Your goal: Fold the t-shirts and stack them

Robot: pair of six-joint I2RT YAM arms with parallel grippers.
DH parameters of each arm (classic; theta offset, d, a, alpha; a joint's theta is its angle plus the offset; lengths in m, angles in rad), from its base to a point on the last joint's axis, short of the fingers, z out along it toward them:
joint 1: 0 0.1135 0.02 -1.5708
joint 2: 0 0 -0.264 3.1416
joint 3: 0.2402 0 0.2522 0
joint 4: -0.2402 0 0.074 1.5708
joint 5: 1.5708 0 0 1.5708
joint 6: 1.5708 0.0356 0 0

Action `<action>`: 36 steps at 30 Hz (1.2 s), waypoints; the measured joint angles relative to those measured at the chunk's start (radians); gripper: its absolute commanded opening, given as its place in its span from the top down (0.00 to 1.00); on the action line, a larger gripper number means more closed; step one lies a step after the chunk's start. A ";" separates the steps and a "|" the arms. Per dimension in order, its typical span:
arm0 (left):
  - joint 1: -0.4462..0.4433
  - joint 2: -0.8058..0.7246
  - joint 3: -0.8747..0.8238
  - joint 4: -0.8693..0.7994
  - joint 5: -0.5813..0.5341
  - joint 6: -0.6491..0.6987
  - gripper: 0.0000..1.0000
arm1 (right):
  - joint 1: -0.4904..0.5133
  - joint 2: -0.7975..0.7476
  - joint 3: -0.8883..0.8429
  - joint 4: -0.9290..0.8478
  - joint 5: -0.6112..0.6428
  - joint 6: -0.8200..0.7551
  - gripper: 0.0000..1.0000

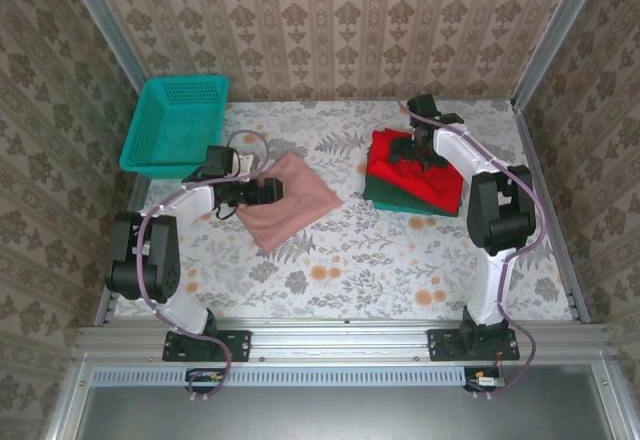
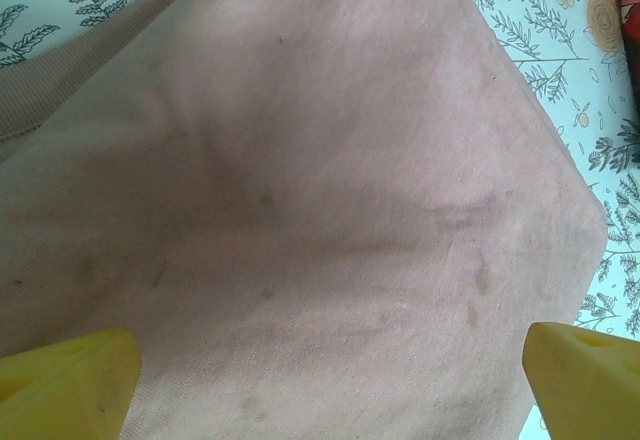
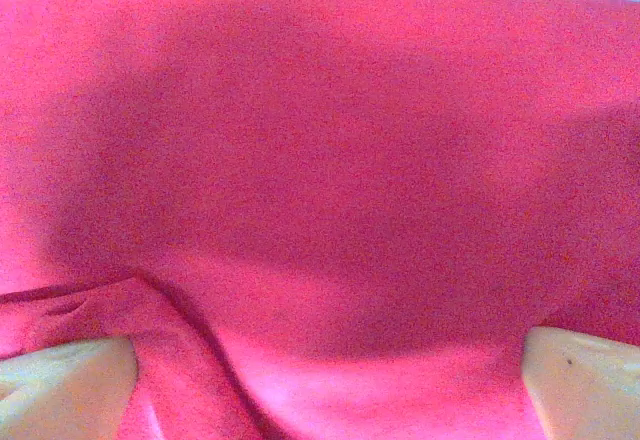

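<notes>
The dusty-pink t-shirt lies folded on the table left of centre, its print hidden. My left gripper hovers at its left edge, open; in the left wrist view the pink cloth spreads between the two yellow fingertips. At the back right the folded red t-shirt rests on the dark green one. My right gripper stands low over the red shirt, open; the right wrist view has red cloth with a fold at lower left between the pale fingertips.
A teal mesh basket sits at the back left corner, just behind the left arm. Floral tablecloth covers the table, bare in front of both shirts. Metal rails and patterned walls bound the workspace.
</notes>
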State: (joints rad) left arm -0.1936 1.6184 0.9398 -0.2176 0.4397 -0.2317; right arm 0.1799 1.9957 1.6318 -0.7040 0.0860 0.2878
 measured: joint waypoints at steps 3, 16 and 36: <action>0.006 0.000 -0.004 -0.004 -0.002 0.000 0.00 | 0.034 -0.049 -0.011 0.004 -0.023 -0.010 0.00; 0.034 -0.063 -0.054 -0.015 -0.043 -0.040 0.00 | 0.077 -0.200 -0.069 0.031 -0.009 -0.024 0.17; 0.130 -0.303 -0.279 -0.011 -0.145 -0.224 0.00 | 0.218 -0.190 0.039 -0.051 0.163 -0.091 0.00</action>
State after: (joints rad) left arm -0.0631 1.3155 0.6605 -0.2283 0.2951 -0.4557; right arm 0.3981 1.8053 1.6707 -0.7555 0.2493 0.1970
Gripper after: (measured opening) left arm 0.997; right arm 0.999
